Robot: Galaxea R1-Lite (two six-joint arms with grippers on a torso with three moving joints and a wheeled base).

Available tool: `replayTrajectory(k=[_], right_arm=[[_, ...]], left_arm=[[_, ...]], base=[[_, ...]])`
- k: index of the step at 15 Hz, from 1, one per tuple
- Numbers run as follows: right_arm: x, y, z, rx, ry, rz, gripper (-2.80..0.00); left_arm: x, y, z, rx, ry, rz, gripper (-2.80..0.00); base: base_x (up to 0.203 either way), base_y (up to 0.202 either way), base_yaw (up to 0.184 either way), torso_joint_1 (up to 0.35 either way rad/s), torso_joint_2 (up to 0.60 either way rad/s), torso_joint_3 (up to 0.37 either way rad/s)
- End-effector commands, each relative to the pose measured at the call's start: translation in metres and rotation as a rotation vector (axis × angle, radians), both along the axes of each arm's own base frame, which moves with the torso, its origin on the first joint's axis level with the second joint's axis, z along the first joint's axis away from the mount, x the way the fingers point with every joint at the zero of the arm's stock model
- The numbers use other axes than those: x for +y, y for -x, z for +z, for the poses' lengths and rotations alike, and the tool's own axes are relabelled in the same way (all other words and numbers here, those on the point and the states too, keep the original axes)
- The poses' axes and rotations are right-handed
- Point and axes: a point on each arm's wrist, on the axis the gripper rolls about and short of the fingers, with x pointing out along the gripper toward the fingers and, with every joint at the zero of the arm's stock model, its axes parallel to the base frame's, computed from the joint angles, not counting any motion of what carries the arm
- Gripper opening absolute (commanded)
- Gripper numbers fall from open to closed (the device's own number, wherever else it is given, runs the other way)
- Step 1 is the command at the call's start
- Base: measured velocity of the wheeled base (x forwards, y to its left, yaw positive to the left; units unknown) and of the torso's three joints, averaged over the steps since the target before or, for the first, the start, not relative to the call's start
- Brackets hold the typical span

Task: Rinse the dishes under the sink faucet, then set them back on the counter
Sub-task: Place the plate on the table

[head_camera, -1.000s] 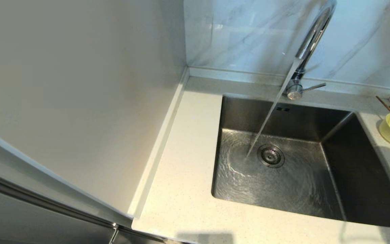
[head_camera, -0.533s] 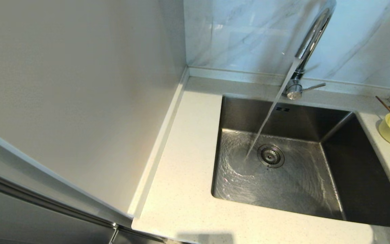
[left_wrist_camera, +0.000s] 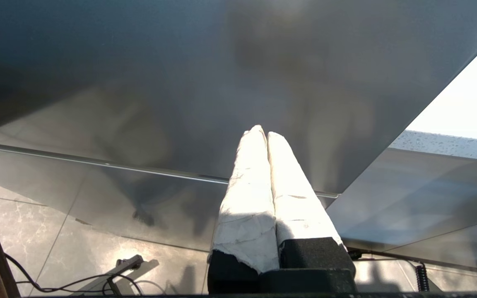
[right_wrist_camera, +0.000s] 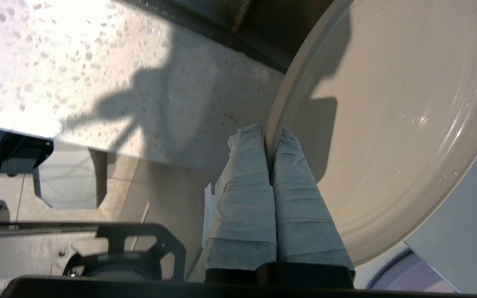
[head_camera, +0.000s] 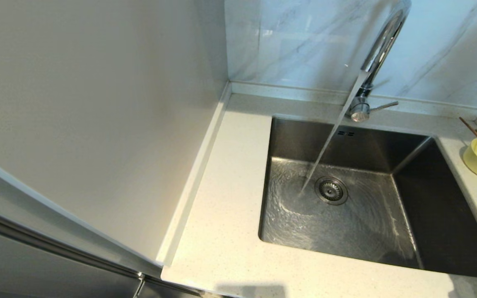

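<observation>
Firmly hand-gripped [right_wrist_camera: 268,134] smooth round plate [right_wrist_camera: 387,124]

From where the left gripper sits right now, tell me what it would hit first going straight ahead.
The left gripper, fingers pressed together and empty, points at a dark glossy panel filling the left wrist view ahead of its tips. It would likely meet that first, though the gap is hard to judge.
</observation>
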Motion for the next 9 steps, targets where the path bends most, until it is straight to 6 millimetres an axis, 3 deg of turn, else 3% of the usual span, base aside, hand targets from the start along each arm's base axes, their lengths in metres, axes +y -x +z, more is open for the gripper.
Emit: replayTrajectory(k=[1, 9], right_arm=[[-0.001, -0.008, -0.011, 0.033, -0.002, -0.002, -2.80], [-0.011, -0.029, -0.024, 0.050, -0.018, -0.077, -2.80]], left_arm=[[0.000, 0.000, 0.000, 0.000, 0.000, 0.000, -2.80], [0.000, 0.000, 0.000, 0.000, 0.000, 0.000, -2.80]], base=[[0.000, 0.000, 0.000, 0.000, 0.00, 0.000], [0.000, 0.000, 0.000, 0.000, 0.00, 0.000]])
